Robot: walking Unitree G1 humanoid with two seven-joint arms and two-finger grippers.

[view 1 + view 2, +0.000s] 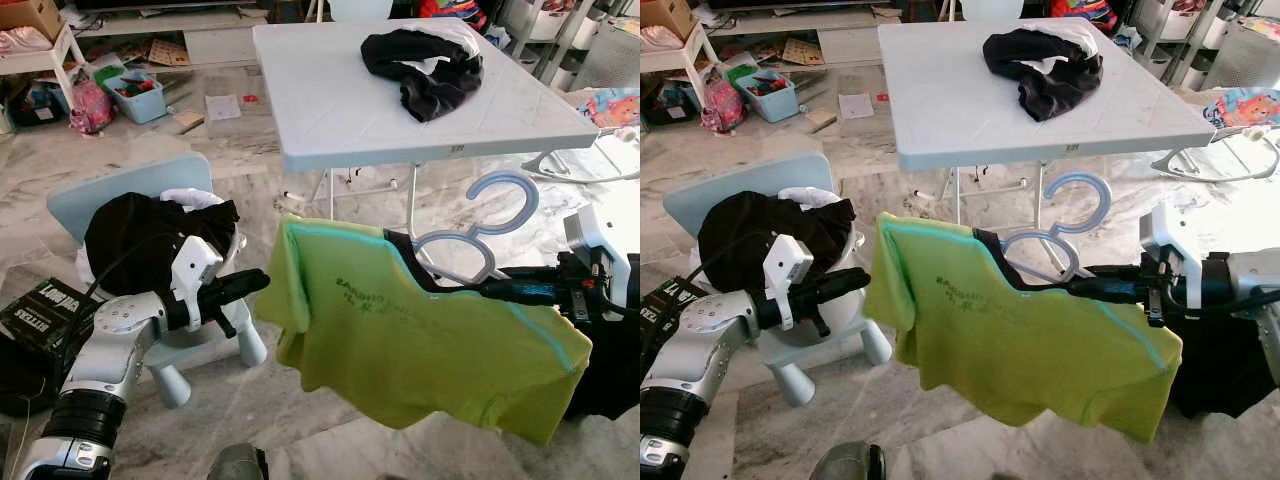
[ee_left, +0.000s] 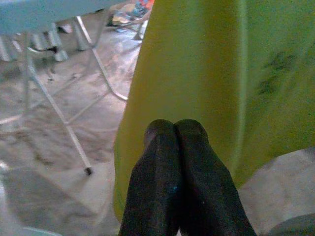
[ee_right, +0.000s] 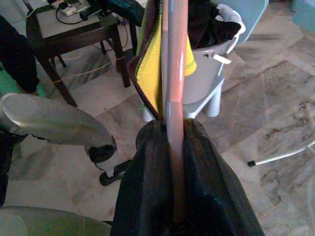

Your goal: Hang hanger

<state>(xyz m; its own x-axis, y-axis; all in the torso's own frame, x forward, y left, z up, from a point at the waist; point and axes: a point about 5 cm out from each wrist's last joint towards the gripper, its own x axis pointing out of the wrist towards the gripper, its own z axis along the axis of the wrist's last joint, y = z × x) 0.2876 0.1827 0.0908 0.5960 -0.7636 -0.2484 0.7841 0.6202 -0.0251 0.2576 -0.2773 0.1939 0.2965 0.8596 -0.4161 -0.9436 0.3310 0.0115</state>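
A pale blue plastic hanger (image 1: 503,179) carries a lime green T-shirt (image 1: 420,340), hook up, in the air in front of the table. My right gripper (image 1: 492,290) comes in from the right and is shut on the hanger's shoulder bar (image 3: 174,98) at the shirt's collar. The shirt hangs draped below it, its hem off the floor. My left gripper (image 1: 255,283) sits just left of the shirt's sleeve with its fingers (image 2: 197,147) pressed together and nothing between them; the green cloth (image 2: 206,73) lies right ahead of it.
A white folding table (image 1: 330,110) stands behind, with a heap of black clothes (image 1: 425,65) on top. A light blue child's chair (image 1: 120,195) at my left holds a tub of dark laundry (image 1: 150,235). A black box (image 1: 45,310) lies beside it. Marble floor lies below.
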